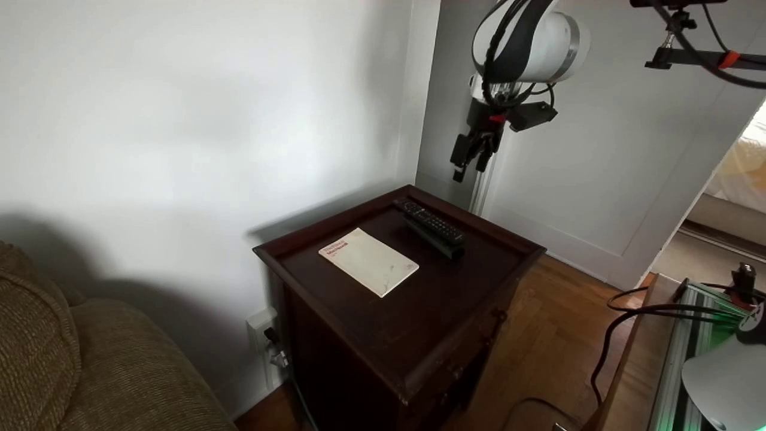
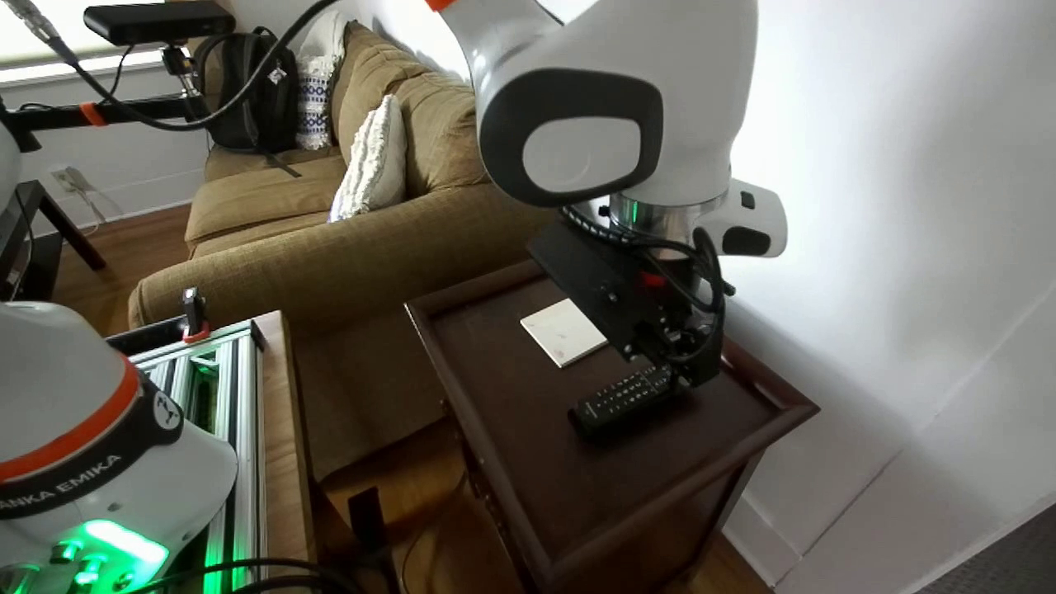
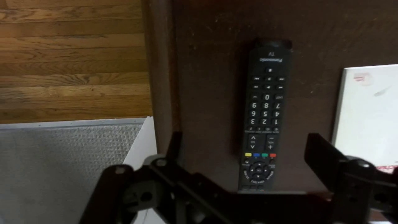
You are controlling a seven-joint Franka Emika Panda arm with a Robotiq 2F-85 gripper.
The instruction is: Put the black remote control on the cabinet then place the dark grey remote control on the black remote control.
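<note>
A remote control with Panasonic lettering, which looks dark grey (image 1: 432, 222), lies stacked on a black remote control (image 1: 441, 243) on the top of the reddish-brown cabinet (image 1: 479, 275). The upper one shows in an exterior view (image 2: 620, 398) and in the wrist view (image 3: 264, 115), roughly lined up with the lower. In the wrist view only a dark end of the lower one (image 3: 275, 43) sticks out. My gripper (image 1: 471, 170) is open and empty above the cabinet. In the wrist view its fingertips (image 3: 245, 137) stand either side of the remotes, apart from them.
A pale thin book (image 1: 368, 261) lies flat beside the remotes. The cabinet top has a raised edge (image 2: 495, 487). White walls stand behind the cabinet. A tan sofa (image 2: 371, 247) stands on one side, and the robot's bench (image 1: 652, 353) on another.
</note>
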